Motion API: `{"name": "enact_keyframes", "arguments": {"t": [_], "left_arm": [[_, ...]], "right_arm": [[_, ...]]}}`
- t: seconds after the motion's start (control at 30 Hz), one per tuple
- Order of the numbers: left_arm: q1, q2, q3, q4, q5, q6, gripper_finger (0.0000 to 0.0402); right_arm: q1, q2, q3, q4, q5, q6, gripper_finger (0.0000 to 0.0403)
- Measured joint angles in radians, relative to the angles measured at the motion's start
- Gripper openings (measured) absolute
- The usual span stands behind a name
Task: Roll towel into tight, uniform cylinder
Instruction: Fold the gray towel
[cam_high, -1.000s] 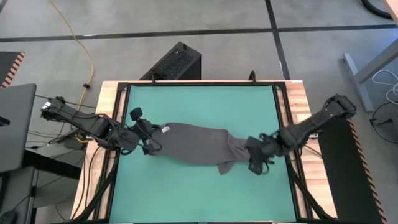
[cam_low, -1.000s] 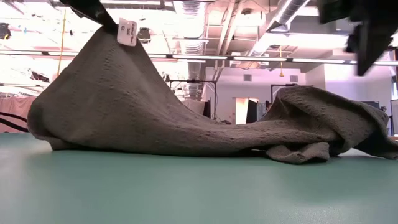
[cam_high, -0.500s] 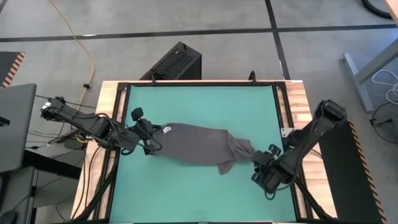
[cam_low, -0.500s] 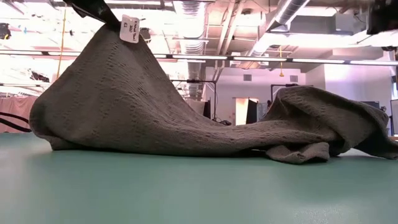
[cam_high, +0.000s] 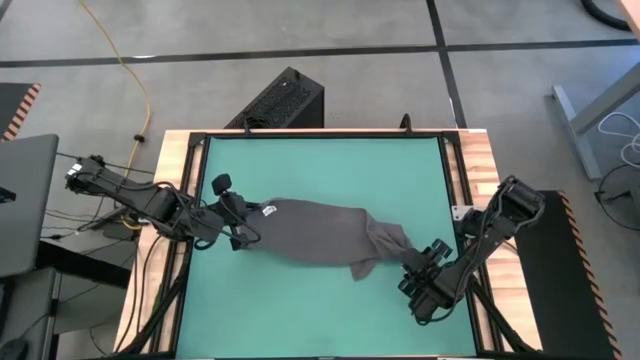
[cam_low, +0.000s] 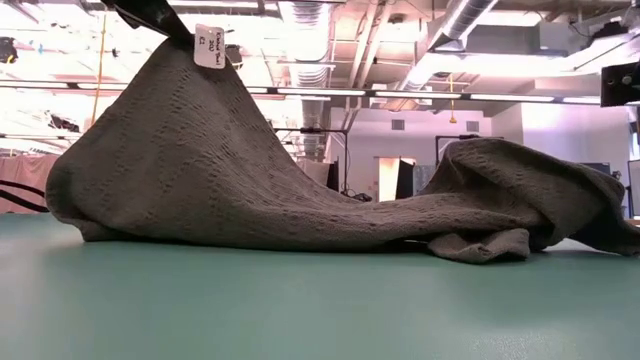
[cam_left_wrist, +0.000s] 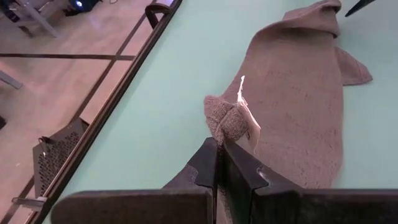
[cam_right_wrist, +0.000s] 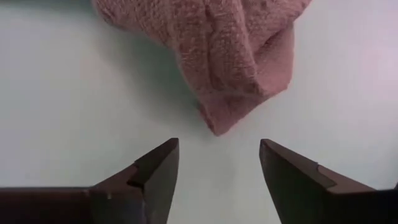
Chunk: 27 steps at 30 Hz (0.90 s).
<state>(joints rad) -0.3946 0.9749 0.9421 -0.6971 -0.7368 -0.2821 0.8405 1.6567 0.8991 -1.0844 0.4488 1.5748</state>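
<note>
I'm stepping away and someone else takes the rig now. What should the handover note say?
Left gripper: shut on the towel at its tagged corner, lifting that end off the table.
Right gripper: open, holding nothing, just off the towel's bunched other end.
Towel: crumpled lengthwise across the middle of the table, white tag up at the raised corner.
Done: nothing rolled.
Left: spread it flat, then roll it into a tight, even cylinder.

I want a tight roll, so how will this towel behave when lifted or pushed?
Probably floppy: the towel hangs in a sagging tent from the left gripper, shut on the corner by the white tag. Pushed, it would likely bunch rather than slide, since its far end already lies crumpled.
</note>
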Motion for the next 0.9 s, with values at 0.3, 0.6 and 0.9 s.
{"name": "enact_keyframes", "arguments": {"t": [0.3, 0.6, 0.9], "left_arm": [[0.0, 0.0, 0.0, 0.0, 0.0, 0.0, 0.0002], [0.0, -0.006, -0.001, 0.04, -0.004, 0.022, 0.0002], [0.0, -0.104, -0.001, 0.332, 0.051, 0.242, 0.0002]], "right_arm": [[-0.031, -0.001, -0.098, 0.097, 0.099, 0.108, 0.0266], [-0.067, -0.027, -0.079, -0.03, 0.106, 0.065, 0.0072], [-0.181, -0.166, 0.297, -0.484, 0.055, -0.247, 0.0017]]}}
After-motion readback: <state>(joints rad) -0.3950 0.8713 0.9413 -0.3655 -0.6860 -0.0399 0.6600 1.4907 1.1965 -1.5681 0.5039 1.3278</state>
